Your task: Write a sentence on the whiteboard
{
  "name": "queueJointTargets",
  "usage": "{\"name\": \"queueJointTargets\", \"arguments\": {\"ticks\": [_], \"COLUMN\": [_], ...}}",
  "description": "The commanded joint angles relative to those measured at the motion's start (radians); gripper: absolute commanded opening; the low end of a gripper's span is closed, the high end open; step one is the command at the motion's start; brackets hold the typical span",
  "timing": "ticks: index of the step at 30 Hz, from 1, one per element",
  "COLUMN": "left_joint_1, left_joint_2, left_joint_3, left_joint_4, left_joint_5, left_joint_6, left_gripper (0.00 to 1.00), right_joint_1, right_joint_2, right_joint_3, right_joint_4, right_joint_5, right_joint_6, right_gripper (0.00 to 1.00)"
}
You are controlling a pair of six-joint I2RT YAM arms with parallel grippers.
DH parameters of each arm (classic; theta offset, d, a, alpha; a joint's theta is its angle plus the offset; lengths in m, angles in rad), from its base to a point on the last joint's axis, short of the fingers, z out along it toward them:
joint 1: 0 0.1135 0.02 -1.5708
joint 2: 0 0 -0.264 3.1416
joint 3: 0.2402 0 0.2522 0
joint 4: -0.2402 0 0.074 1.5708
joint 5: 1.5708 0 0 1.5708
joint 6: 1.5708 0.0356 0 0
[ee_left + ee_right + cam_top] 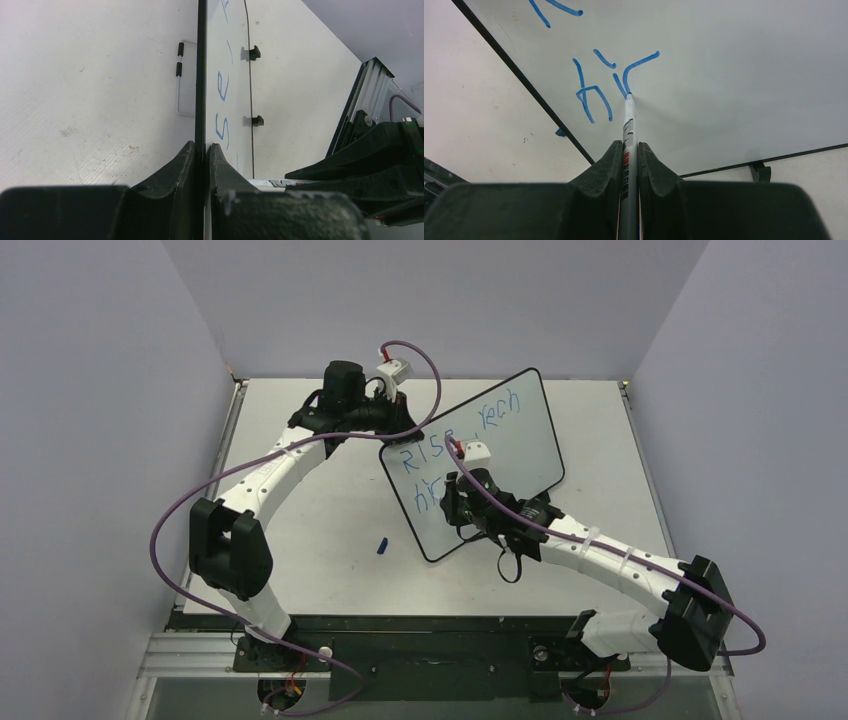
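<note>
Pale lavender walls (120,390) close round a white tabletop (320,530), seen from above with both arm bases along the bottom edge. Just right of the frame's centre is the small glossy white whiteboard (520,430) with a thin black frame and rounded corners. It is turned at an angle, one corner pointing towards the bottom of the frame. Whether that corner touches the tabletop cannot be told.

The left gripper (201,147) is clamped on the board's black edge, one finger on each face. Its wrist view shows the board edge-on, with two small black feet (252,52) on the right and a thin wire loop (179,85) on the left.

The right gripper (628,145) is closed tight on a slim white marker (628,125). The marker's tip rests against the board's face at the foot of a curved blue stroke.

The blue handwritten sentence (432,455) runs in two lines on the board. The upper line reads roughly "RISE tech"; the lower line so far shows an "h", an "i" and that stroke.

A small blue piece (382,545) lies on the tabletop left of the board's lower corner, apart from it.
</note>
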Motion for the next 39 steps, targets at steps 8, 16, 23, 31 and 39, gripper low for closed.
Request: {"name": "queueJointTargets", "arguments": {"ticks": [8,16,23,31,39], "left_joint_1": [-0.001,-0.001,-0.002,-0.001,-0.002], "left_joint_2": [-0.059,-0.060,-0.059,-0.061,-0.062], "left_joint_3": [0.016,0.014,0.015,0.014,0.015], "left_joint_4": [0.092,0.092,0.092,0.091,0.091], "left_joint_5": [-0.013,-0.013,-0.013,-0.013,-0.015], "left_joint_6": [0.064,0.065,0.065,0.065,0.065], "left_gripper": [0.00,0.00,0.00,0.00,0.00], "right_joint_1": [-0.042,-0.055,-0.060,-0.063,-0.056], "right_joint_2": [0.002,0.037,0.065,0.085,0.065], "right_joint_3": [0.047,0.118,0.166,0.186,0.120], "right_joint_4": [-0.027,-0.040,-0.042,-0.043,-0.040], "right_joint_5": [0.058,0.068,0.073,0.068,0.038], "right_joint_6": [-0.008,-0.031,-0.043,-0.048,-0.030], "right_gripper": [0.00,0.00,0.00,0.00,0.00]}}
